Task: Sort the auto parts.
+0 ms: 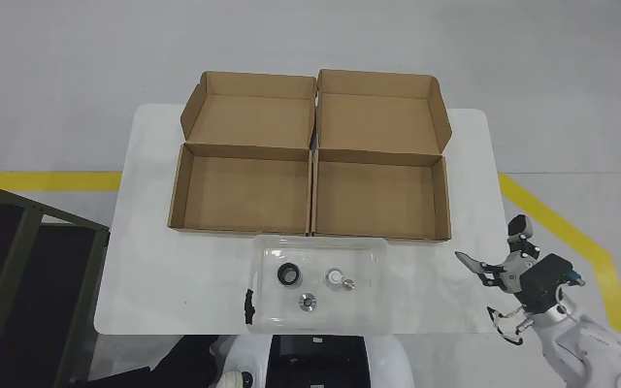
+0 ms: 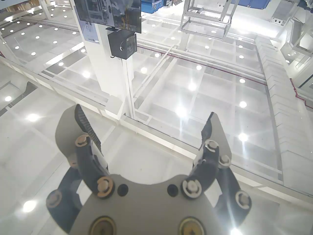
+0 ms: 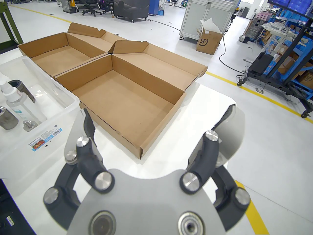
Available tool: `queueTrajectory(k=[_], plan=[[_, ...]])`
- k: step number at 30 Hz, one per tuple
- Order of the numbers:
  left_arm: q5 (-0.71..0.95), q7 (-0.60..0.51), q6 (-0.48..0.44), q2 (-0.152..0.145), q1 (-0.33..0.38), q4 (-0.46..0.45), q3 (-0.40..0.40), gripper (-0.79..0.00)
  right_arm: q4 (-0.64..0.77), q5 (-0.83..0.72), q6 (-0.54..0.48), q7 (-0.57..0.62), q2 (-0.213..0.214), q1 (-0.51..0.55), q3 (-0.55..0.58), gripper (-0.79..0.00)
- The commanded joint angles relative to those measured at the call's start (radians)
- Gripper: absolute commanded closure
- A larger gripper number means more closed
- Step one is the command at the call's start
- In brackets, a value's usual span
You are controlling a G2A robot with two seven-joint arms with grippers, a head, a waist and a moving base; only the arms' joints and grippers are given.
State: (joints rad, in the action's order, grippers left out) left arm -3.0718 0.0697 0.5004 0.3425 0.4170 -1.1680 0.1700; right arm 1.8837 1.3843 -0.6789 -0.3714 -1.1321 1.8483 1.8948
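**A:** status?

**B:** All 4 items are in the clear bin (image 1: 374, 315), mid near edge of the table (image 1: 146, 242): black sleeve (image 1: 287, 275), steel cyl (image 1: 309, 303), small steel stud (image 1: 348, 284), and spray bottle (image 1: 334, 277) just beside the stud. Left cardboard box (image 1: 243, 194) and right cardboard box (image 1: 374, 199) sit side by side right behind the bin, lids folded back toward the far edge.

**A:** grippers?

**B:** R gripper (image 1: 475, 286) has its jaws spread wide and holds nothing. It's off the right edge, by the near-right corner. L gripper (image 2: 144, 111) is also spread, nothing in it, aimed up at the ceiling (image 2: 195, 86).

**A:** handling?

**B:** My read:
- **Cyl:** prob dense, rigid and smooth, so slippy. Pinch across the dia from above.
- **Stud:** tiny. Take it by its upright top, and mind the bottle.
- **Sleeve:** rigid, prob lighter. Grip across the OD.
- **Bottle:** light, thin-walled and tippy. Hold the body below the cap, gently.
- **Approach:** bin walls limit the angle, so go in vertical.
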Motion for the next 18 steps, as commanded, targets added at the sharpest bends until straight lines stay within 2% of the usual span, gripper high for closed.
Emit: queueTrajectory(k=[1,10,18], plan=[[0.000,0.000,0.000,0.000,0.000,0.000,0.000,-0.785,0.018,0.009,-0.004,0.021,0.001,-0.007,-0.015,-0.785],[0.000,0.000,0.000,0.000,0.000,0.000,0.000,-0.785,0.143,0.108,-0.053,0.125,0.007,-0.007,-0.104,-0.785],[0.000,0.000,0.000,0.000,0.000,0.000,0.000,-0.785,0.247,0.156,-0.157,0.212,0.015,-0.014,-0.212,-0.785]])
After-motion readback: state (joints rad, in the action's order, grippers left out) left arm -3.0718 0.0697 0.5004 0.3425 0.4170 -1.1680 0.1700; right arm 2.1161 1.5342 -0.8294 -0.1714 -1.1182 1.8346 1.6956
